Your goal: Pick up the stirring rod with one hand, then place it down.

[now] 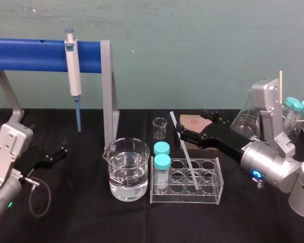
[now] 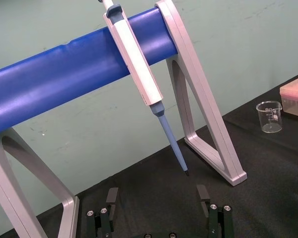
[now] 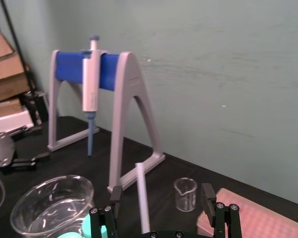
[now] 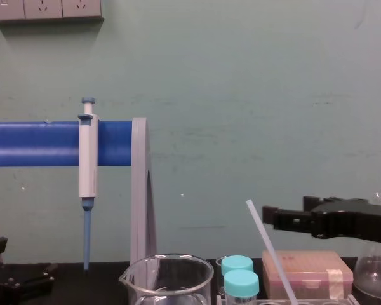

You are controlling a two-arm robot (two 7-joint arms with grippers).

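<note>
A blue bar stand on grey legs rises from the black bench before me, with a white-and-blue pipette hanging from it. Nearer me sit a large glass beaker of clear liquid and a clear plastic tube rack holding two teal-capped vials. Behind these are a small empty glass beaker and a pink tip box.

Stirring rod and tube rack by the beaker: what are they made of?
Thin translucent white stirring rod: milky, matte look, so plastic or frosted glass; can't tell which. Clear rectangular tube rack: probably acrylic, given its flat see-through walls and glossy edges.
</note>
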